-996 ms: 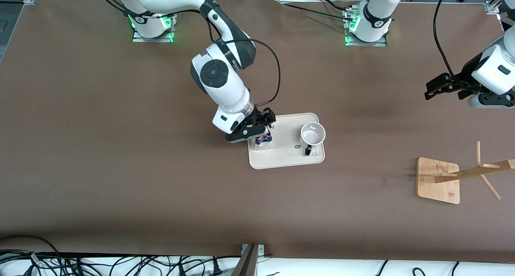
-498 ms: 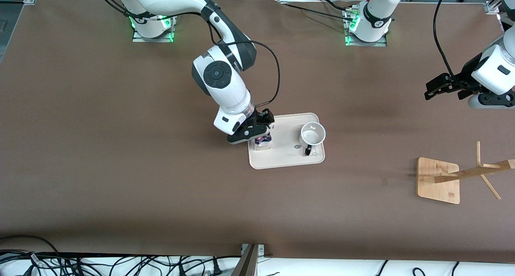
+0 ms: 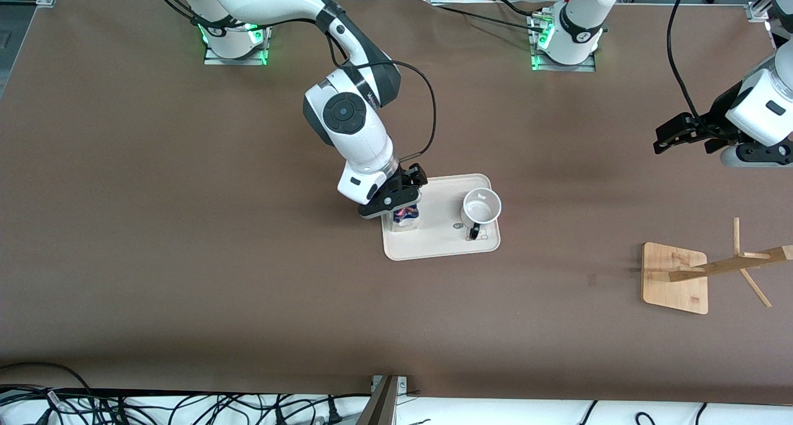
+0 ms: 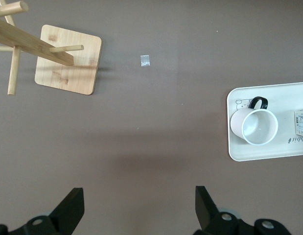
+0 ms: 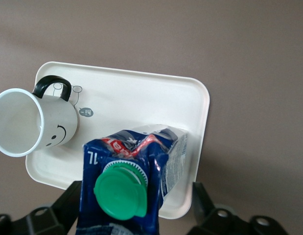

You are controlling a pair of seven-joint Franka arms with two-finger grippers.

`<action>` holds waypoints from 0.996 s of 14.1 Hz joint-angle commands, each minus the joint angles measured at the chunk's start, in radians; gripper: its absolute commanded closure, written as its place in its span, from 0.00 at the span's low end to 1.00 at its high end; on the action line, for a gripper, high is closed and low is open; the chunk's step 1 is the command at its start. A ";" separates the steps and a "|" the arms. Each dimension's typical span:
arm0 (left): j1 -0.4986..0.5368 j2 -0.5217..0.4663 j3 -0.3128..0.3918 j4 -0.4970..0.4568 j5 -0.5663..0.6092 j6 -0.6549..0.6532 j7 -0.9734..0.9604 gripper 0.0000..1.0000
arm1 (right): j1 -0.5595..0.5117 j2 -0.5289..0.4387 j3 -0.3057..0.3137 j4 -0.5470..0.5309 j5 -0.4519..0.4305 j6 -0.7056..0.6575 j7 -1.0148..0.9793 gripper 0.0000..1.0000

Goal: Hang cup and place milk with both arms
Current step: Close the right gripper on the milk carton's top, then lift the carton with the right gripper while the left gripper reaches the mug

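The milk [image 3: 406,215] stands on the white tray [image 3: 440,246], at the tray's end toward the right arm. Its green cap and dark blue top show at the lower middle of the right wrist view [image 5: 129,183]. My right gripper [image 3: 395,203] is open right over the milk, with one finger on each side of it [image 5: 134,198]. The cup [image 3: 481,208] stands upright at the tray's other end, its black handle toward the front camera. It also shows in both wrist views [image 5: 36,122] [image 4: 254,126]. My left gripper [image 3: 661,139] waits open and empty over bare table [image 4: 139,205].
A wooden cup rack [image 3: 675,277] with slanted pegs stands near the left arm's end of the table, nearer to the front camera than the tray; it also shows in the left wrist view [image 4: 68,58]. Brown table surrounds the tray.
My right arm and gripper have shifted slightly toward the left arm's end, staying over the milk. The milk, cup and left arm have not moved.
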 commanded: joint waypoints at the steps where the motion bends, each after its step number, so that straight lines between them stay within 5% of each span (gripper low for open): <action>1: 0.005 0.000 -0.007 -0.001 0.008 0.000 0.015 0.00 | 0.005 0.009 -0.004 0.018 -0.002 0.003 -0.011 0.54; 5: 0.005 0.000 -0.007 -0.001 0.009 0.000 0.015 0.00 | 0.007 0.009 -0.004 0.018 -0.001 0.004 -0.005 0.68; 10: -0.007 0.022 -0.016 -0.002 0.006 -0.009 0.014 0.00 | 0.008 0.007 -0.003 0.021 0.004 0.004 0.003 0.69; 14: -0.007 0.071 -0.110 -0.005 0.003 -0.024 0.000 0.00 | 0.008 -0.019 -0.006 0.070 0.002 -0.035 0.026 0.69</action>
